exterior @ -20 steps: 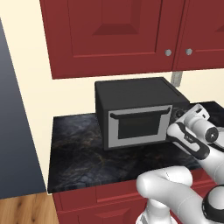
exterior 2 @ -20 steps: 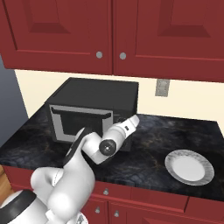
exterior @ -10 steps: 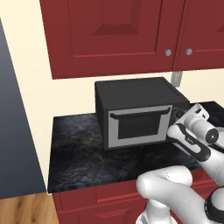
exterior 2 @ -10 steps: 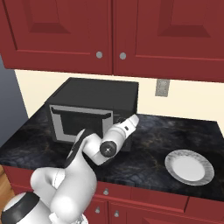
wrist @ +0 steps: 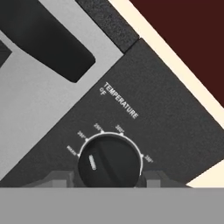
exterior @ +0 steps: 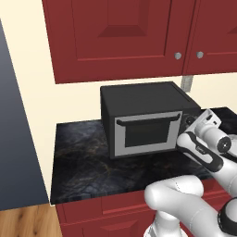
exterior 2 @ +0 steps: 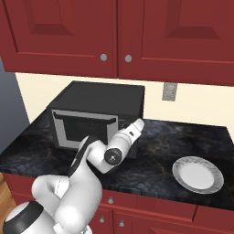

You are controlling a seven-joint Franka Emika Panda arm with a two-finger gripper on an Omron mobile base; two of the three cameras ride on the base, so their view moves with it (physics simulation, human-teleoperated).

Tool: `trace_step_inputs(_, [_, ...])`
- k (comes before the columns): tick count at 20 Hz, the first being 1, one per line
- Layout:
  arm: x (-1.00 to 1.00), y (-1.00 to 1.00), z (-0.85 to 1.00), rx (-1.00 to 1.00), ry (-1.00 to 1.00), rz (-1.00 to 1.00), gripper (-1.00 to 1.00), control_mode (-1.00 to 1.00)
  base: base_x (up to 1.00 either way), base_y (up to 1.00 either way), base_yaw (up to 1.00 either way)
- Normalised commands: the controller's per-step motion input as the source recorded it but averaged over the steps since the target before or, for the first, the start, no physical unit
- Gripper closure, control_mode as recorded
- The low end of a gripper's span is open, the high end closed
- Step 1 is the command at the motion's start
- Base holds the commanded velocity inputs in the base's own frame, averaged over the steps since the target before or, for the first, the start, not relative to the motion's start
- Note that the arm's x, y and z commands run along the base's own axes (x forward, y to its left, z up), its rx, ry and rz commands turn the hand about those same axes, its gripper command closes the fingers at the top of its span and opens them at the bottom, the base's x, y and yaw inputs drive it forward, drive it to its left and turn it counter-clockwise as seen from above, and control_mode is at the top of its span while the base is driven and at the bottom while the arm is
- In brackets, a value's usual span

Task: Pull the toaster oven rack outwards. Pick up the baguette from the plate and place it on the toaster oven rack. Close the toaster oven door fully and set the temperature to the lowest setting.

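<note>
A matte-black, boxy toaster oven (exterior: 147, 119) sits at the back of a dark marbled countertop (exterior: 88, 162) beneath glossy red cabinets (exterior 2: 119, 36), its flat silver-grey toaster oven door (exterior: 147, 134) shut upright with the dark handle bar along the top edge. The gripper (wrist: 109, 177) is pressed up to the grainy black side panel, its fingertips (wrist: 59, 178) straddling the round black temperature knob (wrist: 109, 161), half-parted and apparently clasping it. A round white plate (exterior 2: 198, 174) with a patterned rim lies well apart on the counter, and a grey wall outlet (exterior 2: 169, 92) is set behind.
</note>
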Motion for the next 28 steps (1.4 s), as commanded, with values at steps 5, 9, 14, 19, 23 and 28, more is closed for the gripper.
trace_step_inputs(5, [0.0, -0.02, -0.03, -0.08, 0.0, 0.02, 1.0, -1.0, 0.0, 0.0, 0.0])
trace_step_inputs(9, [0.0, -0.04, -0.04, -0.08, 0.0, 0.02, 1.0, -1.0, 0.0, 0.0, 0.0])
trace_step_inputs(14, [0.0, -0.03, -0.08, -0.08, 0.0, 0.03, 1.0, -1.0, 0.0, 0.0, 0.0])
trace_step_inputs(19, [0.0, -0.04, -0.12, -0.1, 0.0, 0.06, 1.0, -1.0, 0.0, 0.0, 0.0])
trace_step_inputs(23, [0.0, -0.08, -0.11, -0.09, 0.0, 0.06, 1.0, -1.0, 0.0, 0.0, 0.0])
trace_step_inputs(28, [0.0, -0.12, -0.14, -0.09, 0.0, 0.07, 1.0, -1.0, 0.0, 0.0, 0.0])
